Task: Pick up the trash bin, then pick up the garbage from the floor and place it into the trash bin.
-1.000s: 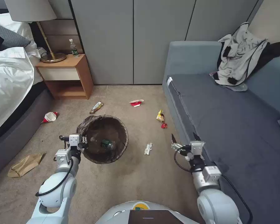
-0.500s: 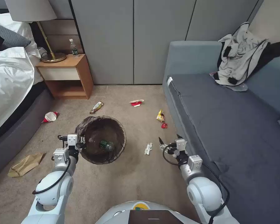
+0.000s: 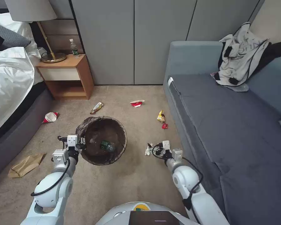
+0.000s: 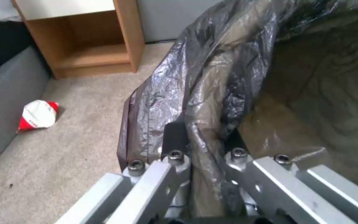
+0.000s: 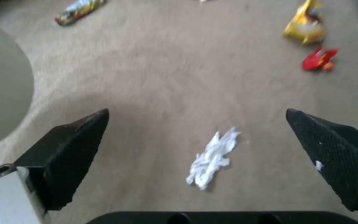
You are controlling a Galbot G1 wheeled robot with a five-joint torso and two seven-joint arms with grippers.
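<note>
The trash bin (image 3: 112, 155), a round bucket lined with a dark crinkly bag, hangs just off the floor (image 3: 137, 184). My left gripper (image 3: 81, 144) is shut on its near-left rim; the left wrist view shows the bag-covered rim (image 4: 228, 62) pinched between the left gripper's (image 4: 202, 140) fingers. A green-labelled bottle (image 3: 106, 145) lies inside the bin. My right gripper (image 3: 153, 150) hovers open over a white tissue (image 3: 148, 151); the tissue (image 5: 213, 157) lies on the carpet between the right gripper's (image 5: 196, 111) spread fingers.
Other litter: a yellow wrapper (image 3: 160, 116), a red scrap (image 3: 164, 126), crushed cups (image 3: 136, 103) (image 3: 50, 117), a snack wrapper (image 3: 96, 107) and a brown paper bag (image 3: 25, 165). The sofa (image 3: 234, 125) bounds the right. The bed (image 3: 9, 90) and nightstand (image 3: 65, 75) bound the left.
My right arm swung left from the sofa's edge and came down over the tissue, still open. The left arm and bin barely moved.
</note>
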